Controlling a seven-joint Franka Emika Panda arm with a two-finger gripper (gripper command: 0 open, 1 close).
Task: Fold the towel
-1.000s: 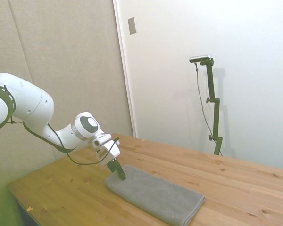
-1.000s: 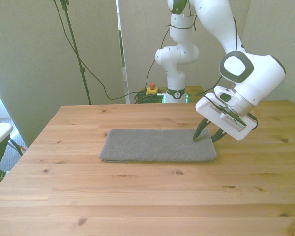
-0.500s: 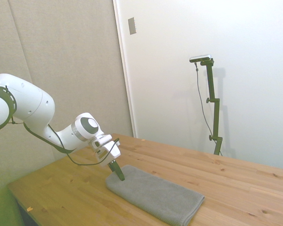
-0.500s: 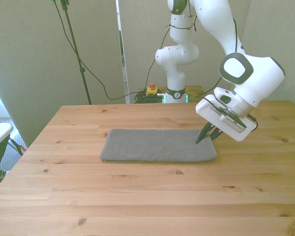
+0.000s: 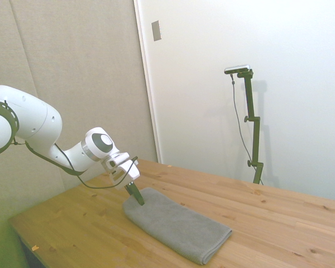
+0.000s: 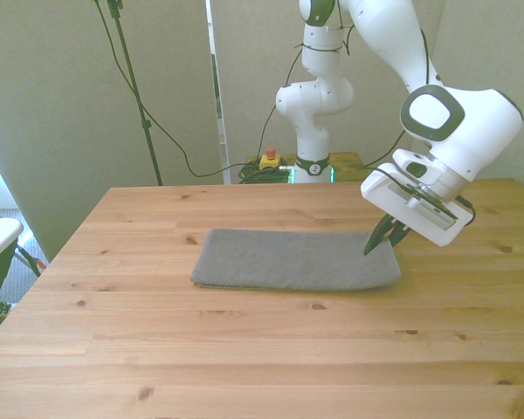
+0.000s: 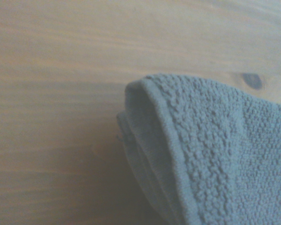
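The towel (image 6: 295, 259) lies flat on the desk (image 6: 244, 349) as a long gray rectangle with stacked layers at its edges, placed toward the far middle of the desk in the front view. The gripper (image 6: 380, 241) is positioned at the towel's end on the front view's right, at the far corner; in the side view the gripper (image 5: 136, 196) stands at the towel's (image 5: 176, 224) far-left corner, tips down on the cloth. The fingers appear drawn together on that corner, with no gap visible between the dark tips; whether cloth is actually pinched between them cannot be confirmed from these views. The wrist view shows the towel corner (image 7: 196, 154) from close by, its hemmed edge curled upward and several layers visible beneath, against bare wood. Assessment: the step in hand is acquisition of the corner prior to a fold. The next move would call for raising the held end clear of the desk, carrying it over the length of the towel toward the opposite end, and lowering it so the edges align. Risk: a grip on the top layer alone would separate the stack rather than fold it, and a low carry would drag the whole towel. No brand, label or legible writing is visible on the towel, the arm or the desk.
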